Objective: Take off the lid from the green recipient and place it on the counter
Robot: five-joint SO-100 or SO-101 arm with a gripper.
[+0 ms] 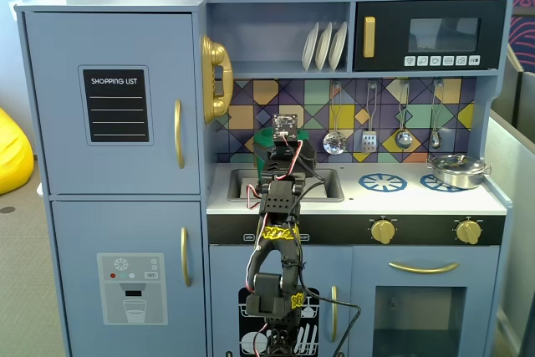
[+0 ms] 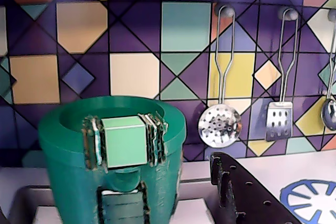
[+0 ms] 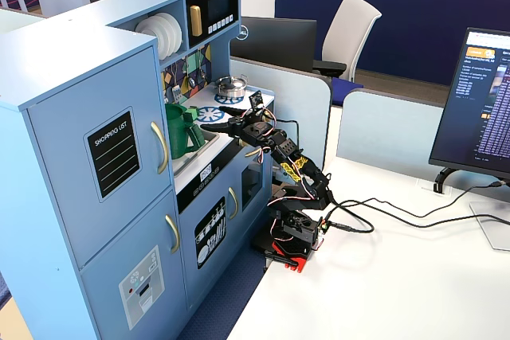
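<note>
Wrist view: one black finger of the gripper pokes up at the bottom; the other is out of sight, so I cannot tell if the jaws are spread. Just left stands the green recipient, upright, tall way up and down, its light-green handle facing the camera; the lid is not clearly seen. The pot sits at the sink on the white counter; a silver pan sits well apart on the right.
</note>
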